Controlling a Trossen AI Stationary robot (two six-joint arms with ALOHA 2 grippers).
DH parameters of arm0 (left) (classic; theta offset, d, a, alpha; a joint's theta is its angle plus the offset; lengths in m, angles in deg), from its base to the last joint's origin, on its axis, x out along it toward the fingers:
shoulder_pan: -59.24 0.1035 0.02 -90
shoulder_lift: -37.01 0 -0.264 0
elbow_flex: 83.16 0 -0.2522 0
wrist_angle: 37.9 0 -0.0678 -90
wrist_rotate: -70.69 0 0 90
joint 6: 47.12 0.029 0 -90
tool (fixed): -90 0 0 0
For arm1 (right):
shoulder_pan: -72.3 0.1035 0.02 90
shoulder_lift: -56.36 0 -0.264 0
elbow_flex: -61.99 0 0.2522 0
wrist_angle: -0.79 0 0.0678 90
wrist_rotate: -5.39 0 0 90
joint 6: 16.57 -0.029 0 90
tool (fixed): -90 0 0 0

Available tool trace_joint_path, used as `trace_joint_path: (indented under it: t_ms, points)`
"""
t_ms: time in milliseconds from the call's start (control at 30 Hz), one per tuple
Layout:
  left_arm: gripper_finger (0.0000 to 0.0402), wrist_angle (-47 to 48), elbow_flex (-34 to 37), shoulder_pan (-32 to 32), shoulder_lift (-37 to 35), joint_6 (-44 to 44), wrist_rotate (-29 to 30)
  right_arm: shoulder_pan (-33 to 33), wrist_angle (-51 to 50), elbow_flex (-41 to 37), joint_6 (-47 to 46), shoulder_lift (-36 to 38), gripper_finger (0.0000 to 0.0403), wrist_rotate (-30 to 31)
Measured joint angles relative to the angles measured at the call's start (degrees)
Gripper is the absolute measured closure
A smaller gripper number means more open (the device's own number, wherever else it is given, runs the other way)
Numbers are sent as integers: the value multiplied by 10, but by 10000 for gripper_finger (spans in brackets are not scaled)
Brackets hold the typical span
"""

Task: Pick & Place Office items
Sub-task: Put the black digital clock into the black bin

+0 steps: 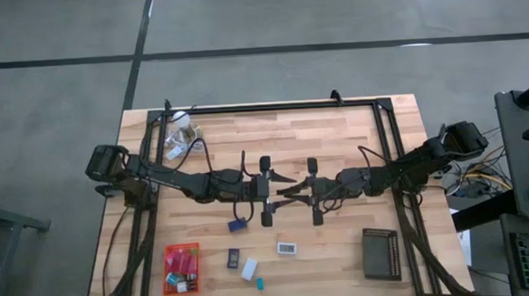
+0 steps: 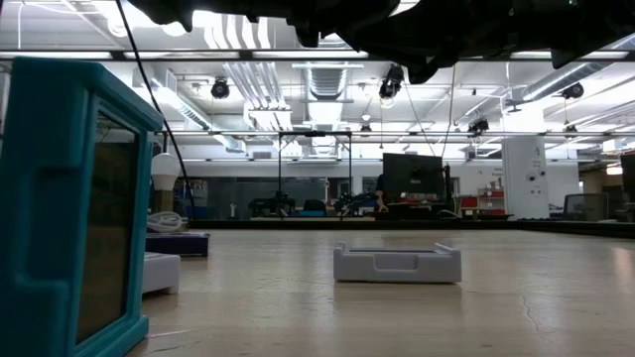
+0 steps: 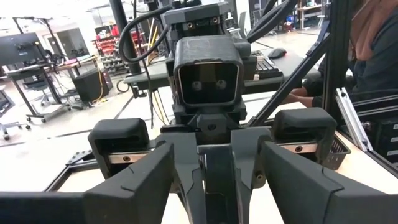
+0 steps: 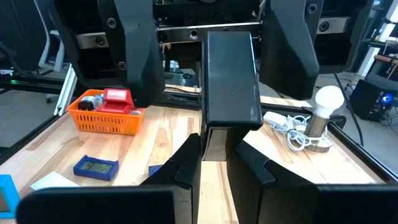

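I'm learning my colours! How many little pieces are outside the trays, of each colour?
Navy pieces: 2
White pieces: 2
Teal piece: 1
Black piece, held in the right gripper: 1
Total: 6

Low view, contents: dark arm parts (image 2: 397, 25) overhead along the upper edge, no hand distinguishable. Below them on the wooden tabletop (image 2: 516, 297): white rectangular piece (image 2: 397, 264), lying flat; teal framed piece (image 2: 69, 208), upright, closest to the camera; small white block (image 2: 159, 273) beside it; navy flat piece (image 2: 179, 243) farther back; white bulb (image 2: 165, 171) with coiled cord.
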Motion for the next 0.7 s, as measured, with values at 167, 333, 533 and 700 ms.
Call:
trace_joint_path:
  t_ms: [167,333,533,700]
  points:
    - [156,0,0,0,-1,-1,0,0,0,0,-4,0,351,6]
    - [156,2,0,0,-14,-2,0,0,0,0,-6,0,351,7]
    - [156,52,6,0,-52,-2,8,0,0,0,-7,1,351,7]
    - [156,143,7,0,-91,-2,26,0,-1,0,-8,1,351,7]
